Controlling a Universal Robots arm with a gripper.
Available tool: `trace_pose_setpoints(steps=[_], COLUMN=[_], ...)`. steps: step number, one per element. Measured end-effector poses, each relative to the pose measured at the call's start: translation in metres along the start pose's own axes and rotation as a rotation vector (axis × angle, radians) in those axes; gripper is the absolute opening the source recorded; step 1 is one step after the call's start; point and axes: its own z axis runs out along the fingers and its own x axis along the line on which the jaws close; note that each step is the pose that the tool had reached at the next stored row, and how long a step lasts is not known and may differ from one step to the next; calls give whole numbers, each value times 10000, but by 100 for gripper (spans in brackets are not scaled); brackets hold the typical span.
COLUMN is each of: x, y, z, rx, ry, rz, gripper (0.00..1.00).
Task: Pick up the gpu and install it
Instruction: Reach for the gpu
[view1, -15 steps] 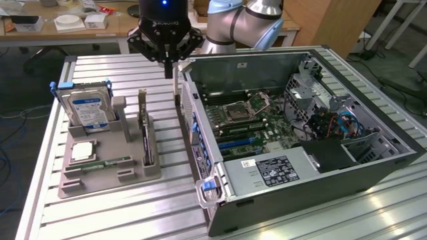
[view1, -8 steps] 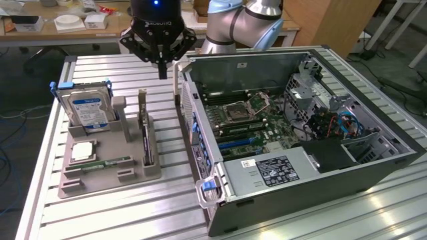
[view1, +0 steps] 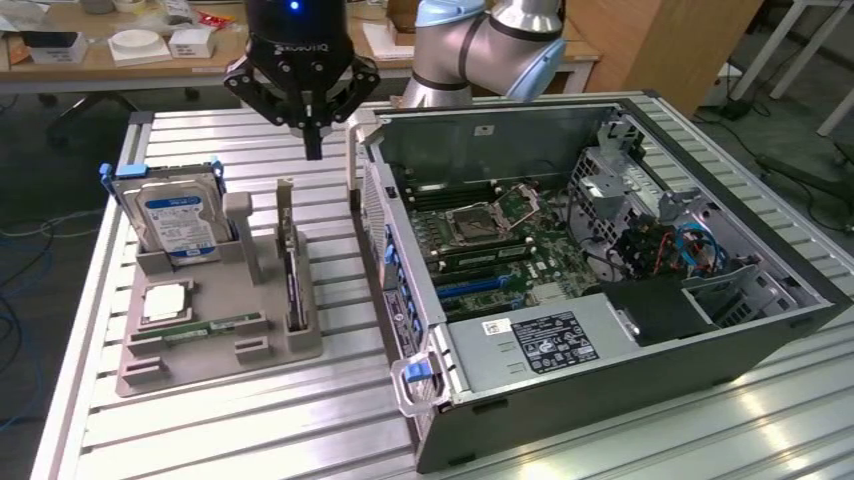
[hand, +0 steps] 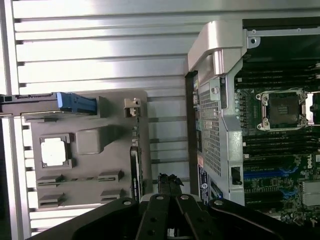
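The gpu (view1: 292, 285) is a thin black card standing on edge in a slot of the grey holder (view1: 267, 350), its pale bracket end pointing up toward the back of the table. In the wrist view the gpu (hand: 134, 172) appears edge-on as a dark strip along the holder's side. My gripper (view1: 314, 150) hangs above the table to the right of the gpu, between the holder and the open computer case (view1: 747, 330). Its fingers are shut with nothing between them, and the gripper (hand: 170, 181) is clear of the card.
The holder also carries a silver hard drive (view1: 180, 225) with a blue label, a processor chip (view1: 166, 301) and a green memory stick (view1: 214, 325). The case lies on its side with the motherboard (view1: 494, 240) exposed. A cluttered desk (view1: 160, 60) stands behind the table.
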Motion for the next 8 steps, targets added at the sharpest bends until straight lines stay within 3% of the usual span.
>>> trace_pose_setpoints(steps=[8], x=[161], y=[-15], z=[0], rx=[0], ry=[1], rz=[-1], gripper=[10])
